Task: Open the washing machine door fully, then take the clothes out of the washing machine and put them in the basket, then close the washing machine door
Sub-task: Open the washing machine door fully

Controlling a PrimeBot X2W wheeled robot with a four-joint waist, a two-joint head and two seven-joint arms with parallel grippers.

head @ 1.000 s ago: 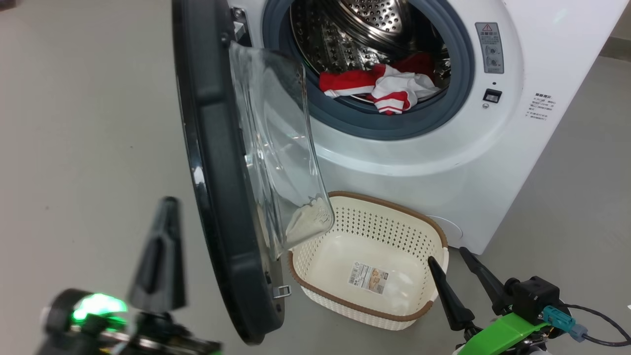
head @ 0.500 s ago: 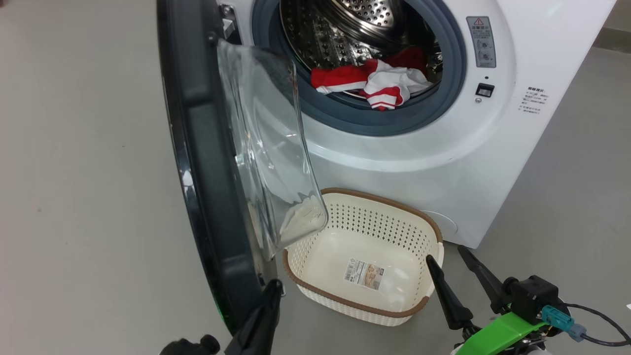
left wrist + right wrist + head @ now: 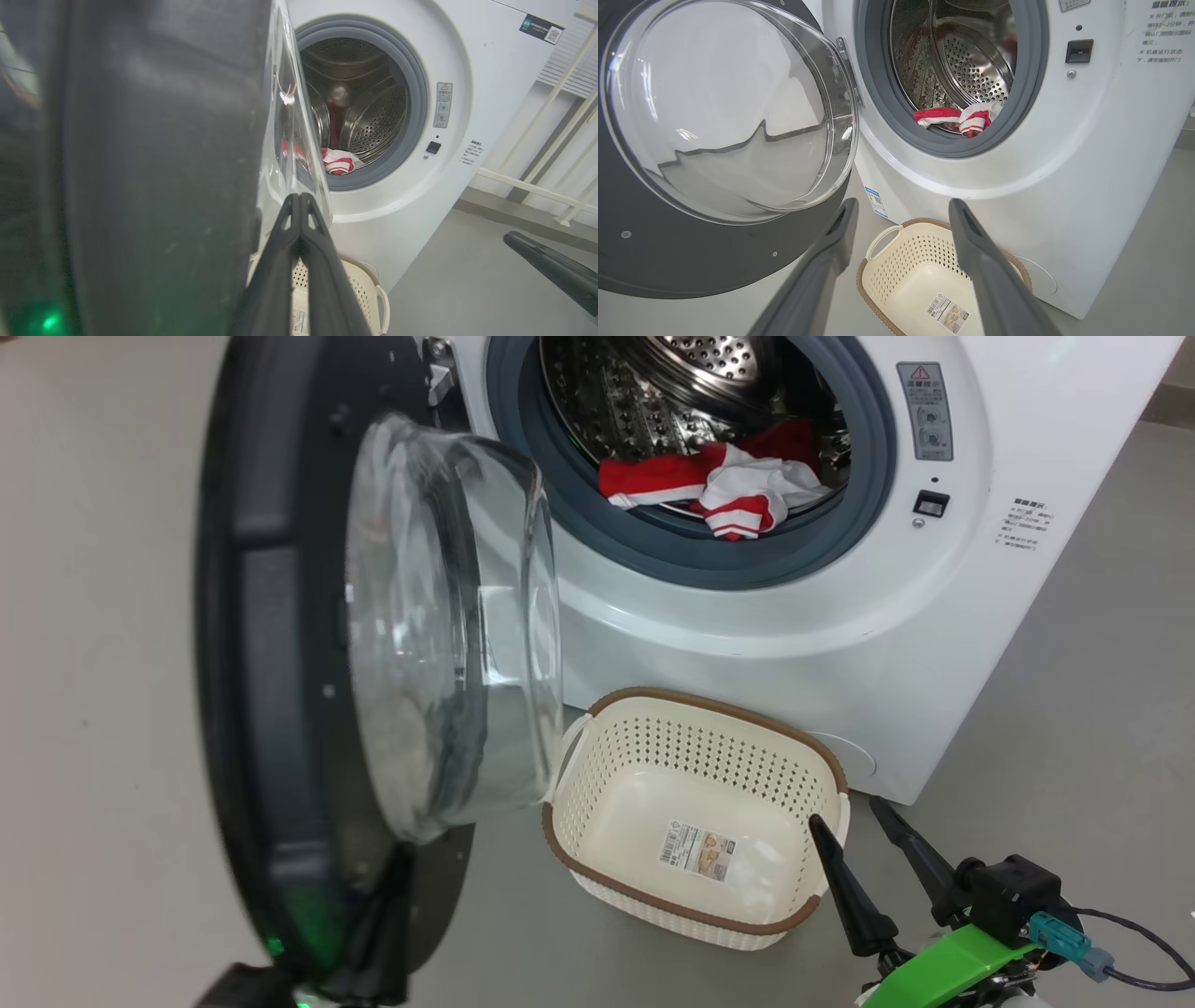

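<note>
The washing machine point(image 3: 747, 625) stands with its door point(image 3: 252, 663) swung wide to the left, the glass bowl point(image 3: 448, 635) facing the basket. Red and white clothes point(image 3: 728, 490) lie at the front of the steel drum, also seen in the left wrist view point(image 3: 338, 163) and the right wrist view point(image 3: 957, 119). The cream basket point(image 3: 653, 695) sits empty on the floor below the opening, a sticker on its bottom. My left gripper point(image 3: 400, 863) is shut, its fingers point(image 3: 285, 242) together against the door's inner side, low by the glass. My right gripper point(image 3: 845, 817) hangs open just right of the basket point(image 3: 878, 242).
Grey floor stretches left of the door and right of the machine. A white railing point(image 3: 537, 186) stands behind the machine on the right. A small blue label point(image 3: 876, 200) sits low on the machine's front. A cable point(image 3: 1139, 933) trails from my right wrist.
The door has swung much further open to the left. My left gripper went from outside the door, past its bottom edge, to its inner side. The head view shifted slightly.
</note>
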